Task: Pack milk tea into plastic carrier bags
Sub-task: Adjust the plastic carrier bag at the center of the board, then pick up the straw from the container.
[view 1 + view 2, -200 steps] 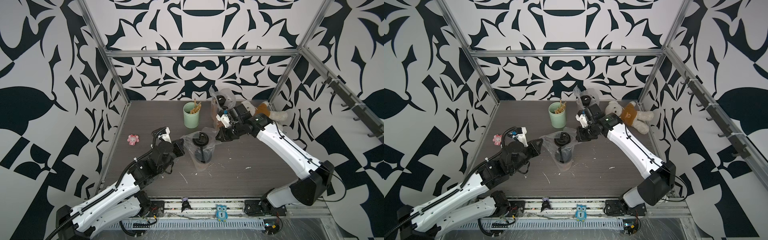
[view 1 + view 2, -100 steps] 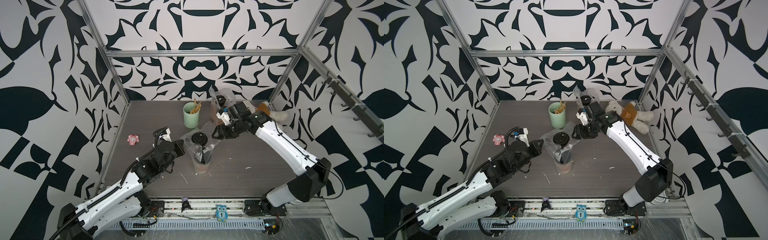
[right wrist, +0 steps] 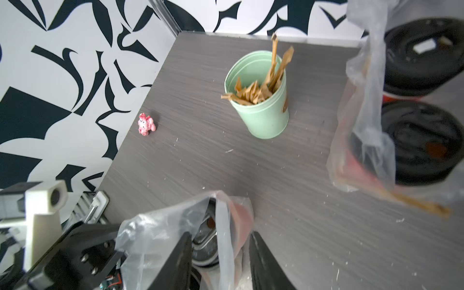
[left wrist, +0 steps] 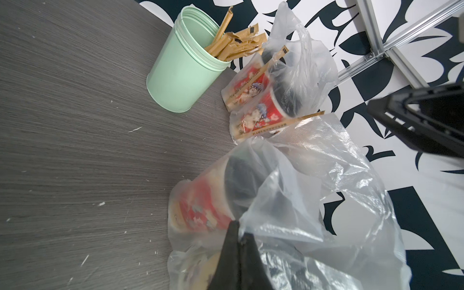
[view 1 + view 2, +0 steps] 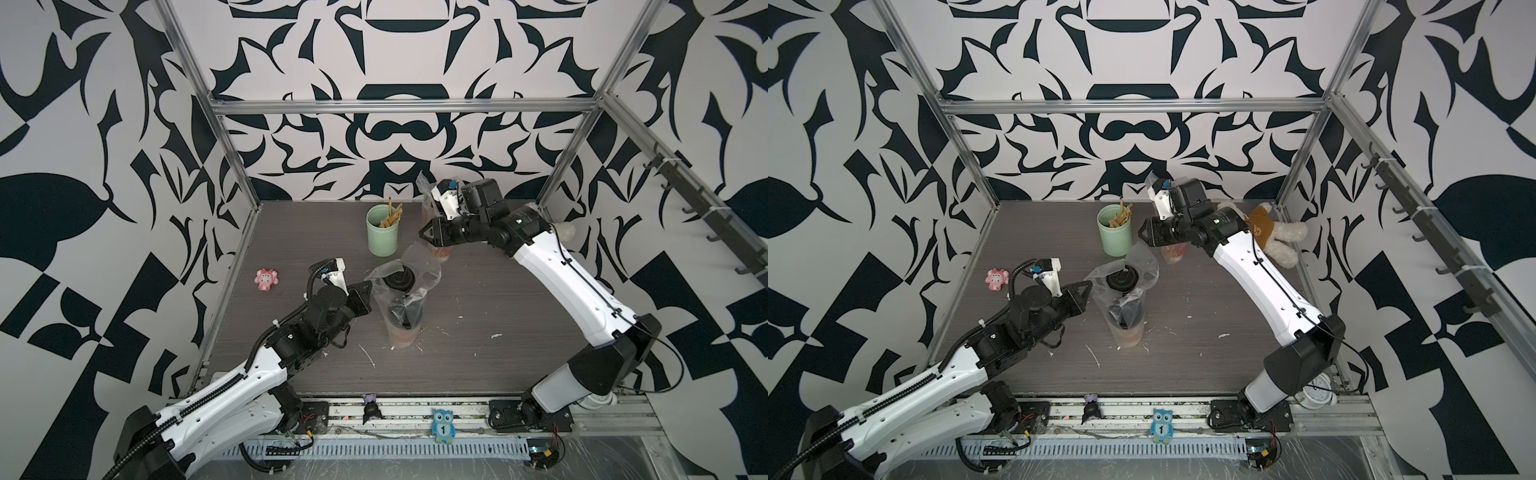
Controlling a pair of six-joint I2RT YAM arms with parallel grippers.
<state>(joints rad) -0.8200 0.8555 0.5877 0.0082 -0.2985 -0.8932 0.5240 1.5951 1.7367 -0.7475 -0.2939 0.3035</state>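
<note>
A clear plastic carrier bag [image 5: 419,272] stands mid-table in both top views, holding a red milk tea cup [image 4: 200,208] with a black dome lid [image 5: 399,277]. A paler cup shape shows below it, partly hidden. My left gripper [image 4: 240,228] is shut on this bag's rim from its left [image 5: 371,285]. My right gripper [image 3: 220,233] hovers open behind and above the bag [image 5: 420,234], nothing between its jaws. A second carrier bag [image 4: 296,62] at the back holds two red milk tea cups [image 4: 261,110], largely hidden under the right arm in the top views.
A mint-green cup of brown sticks [image 5: 382,230] stands just left of the back bag. A pink toy [image 5: 266,279] lies near the left wall and a teddy bear [image 5: 1275,237] in the back right corner. White scraps dot the tabletop.
My right gripper opened, let the middle bag's handle go, and drew back and up toward the rear bag. The left gripper kept its hold on the rim.
</note>
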